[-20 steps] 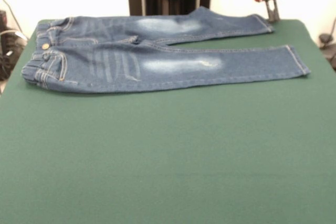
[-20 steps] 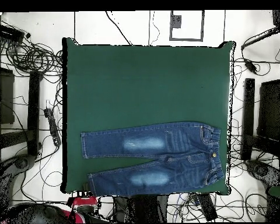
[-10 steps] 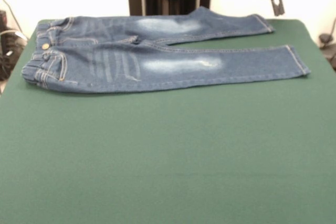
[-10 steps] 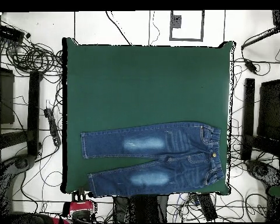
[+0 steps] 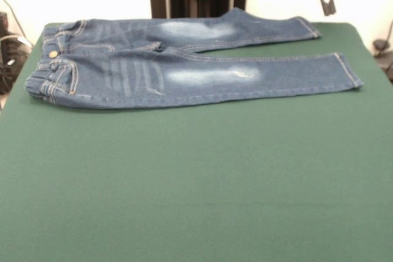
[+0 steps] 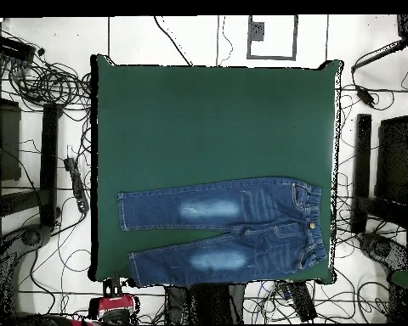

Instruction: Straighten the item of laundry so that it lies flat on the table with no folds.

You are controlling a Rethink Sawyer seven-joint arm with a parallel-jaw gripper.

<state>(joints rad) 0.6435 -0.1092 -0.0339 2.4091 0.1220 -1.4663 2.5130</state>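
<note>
Front view: jeans lie spread on the green worktop, near its far edge, waistband to the picture's left, both legs running out to the right. The legs part in a narrow V, with a strip of green showing between them toward the cuffs. Brass button sits at the waistband, w/ orange stitching round the pockets. Pale faded patches show on each thigh. Fabric looks flat along the legs; the waistband end is a bit bunched and puckered at the left. The near half of the worktop is bare felt.

The pincer hangs at the top right, above and behind the far leg's cuff, clear of the cloth. Red body, grey tips pointing down. Tips look close together and hold nothing, but I can't tell for sure if they're apart or together.

Overhead view: jeans lie in the lower part of the worktop, waistband toward the picture's right, cuffs to the left. The pincer shows just off the worktop's bottom-left corner, not touching the jeans. Cables trail over the floor around the worktop.
</note>
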